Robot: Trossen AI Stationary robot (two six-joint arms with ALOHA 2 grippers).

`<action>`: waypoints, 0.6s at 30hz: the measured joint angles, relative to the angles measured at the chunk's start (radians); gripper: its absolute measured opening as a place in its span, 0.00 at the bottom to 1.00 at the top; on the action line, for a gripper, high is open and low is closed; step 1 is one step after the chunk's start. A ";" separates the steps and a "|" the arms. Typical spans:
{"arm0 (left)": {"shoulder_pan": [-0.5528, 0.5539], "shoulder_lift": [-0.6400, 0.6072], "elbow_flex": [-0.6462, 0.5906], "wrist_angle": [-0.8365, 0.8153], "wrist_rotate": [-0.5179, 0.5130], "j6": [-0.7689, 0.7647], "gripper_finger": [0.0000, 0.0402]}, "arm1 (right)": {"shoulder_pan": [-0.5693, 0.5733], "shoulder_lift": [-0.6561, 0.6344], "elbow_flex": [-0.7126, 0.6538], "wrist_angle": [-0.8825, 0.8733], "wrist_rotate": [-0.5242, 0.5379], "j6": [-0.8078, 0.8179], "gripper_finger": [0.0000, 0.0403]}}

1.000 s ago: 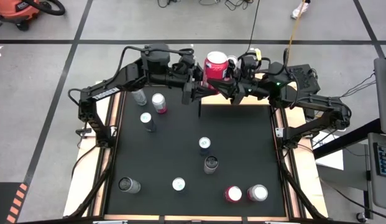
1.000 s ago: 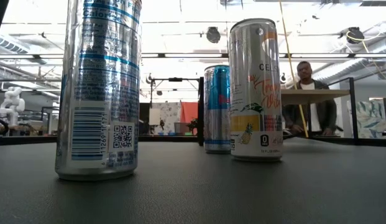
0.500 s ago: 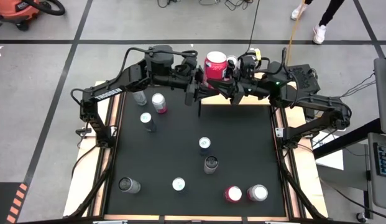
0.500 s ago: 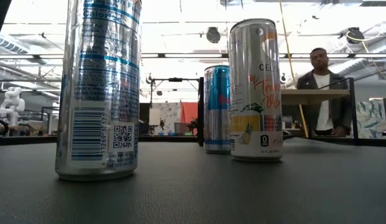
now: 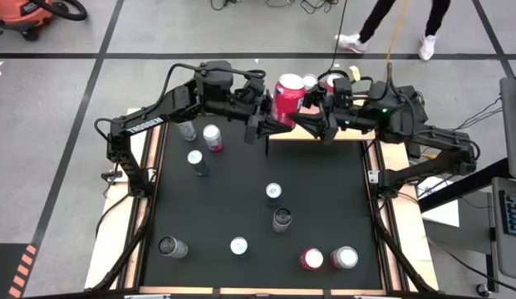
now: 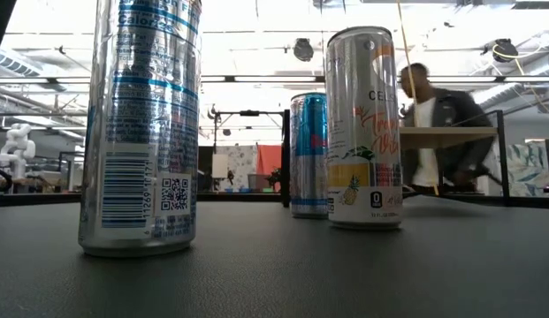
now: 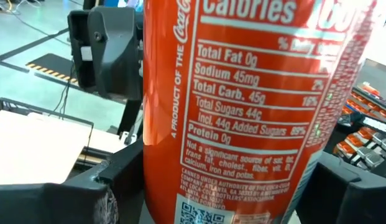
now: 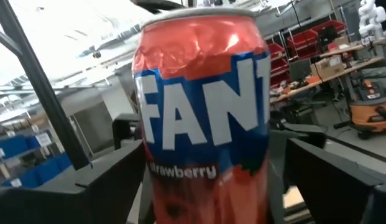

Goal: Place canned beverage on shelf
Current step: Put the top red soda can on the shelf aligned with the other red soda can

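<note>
Red can (image 5: pixel 288 93) now raised at the table's far edge, over the shelf (image 5: pixel 278 133), pinched by the left gripper (image 5: pixel 270 112). Right gripper (image 5: pixel 312 108) pulled back a little, fingers spread beside the can, apparently letting go. Handover looks complete; lowering onto the shelf probably next.

The red can (image 7: pixel 242 118) between the left end effector's (image 7: pixel 205 193) fingers reads "Calories", "Total Fat 0g", "Sodium 45mg", "Total Carb. 45g", "Protein 0g" and "A product of the Coca-Cola". Seen from the right end effector (image 8: pixel 208 180), it shows "FAN" and "strawberry". In the low view, a silver can (image 6: pixel 141 124) reads "Calor" and a slim can (image 6: pixel 363 124) "CEL".
</note>
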 joint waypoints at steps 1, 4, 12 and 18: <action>0.000 0.000 0.000 -0.001 0.006 0.003 0.74 | 0.000 -0.010 0.000 -0.020 -0.001 -0.004 0.91; 0.000 -0.002 0.000 -0.015 0.022 0.023 0.74 | 0.000 -0.039 0.000 -0.078 -0.027 -0.015 0.91; -0.002 -0.003 0.000 -0.068 0.032 0.025 0.74 | 0.007 -0.113 0.000 -0.301 -0.080 -0.015 0.88; -0.007 -0.003 0.000 -0.076 0.031 0.027 0.74 | 0.020 -0.133 0.000 -0.409 -0.103 -0.022 0.88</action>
